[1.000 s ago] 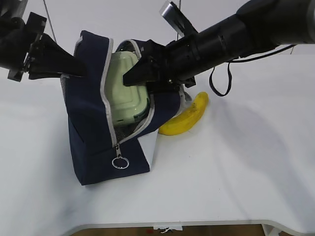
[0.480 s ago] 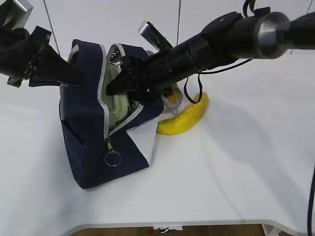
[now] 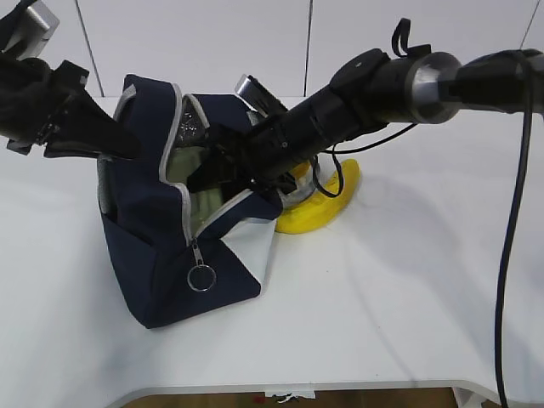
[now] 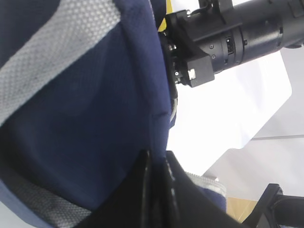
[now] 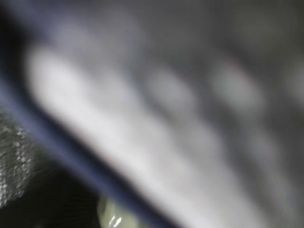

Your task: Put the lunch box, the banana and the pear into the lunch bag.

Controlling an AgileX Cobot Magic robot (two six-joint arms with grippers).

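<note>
1 lunch bag [image 3: 170, 255] | 1 banana [image 3: 319, 208] | left claw [image 4: 154, 164] pinching bag | right claw unclear

The bag [image 3: 161, 255] is navy blue with a grey zipper band, a silver ring pull [image 3: 201, 278], a white side panel and a grey woven-mesh strap, and pale sage green shows through its opening. The banana [image 3: 323, 206] is bright yellow. Both arms [image 3: 365, 102] are black, and the table [image 3: 408, 289] is plain white.

Right arm [image 3: 340, 115] fills lunch bag [image 3: 153, 246] mouth — front table [image 3: 382, 297] free.
</note>
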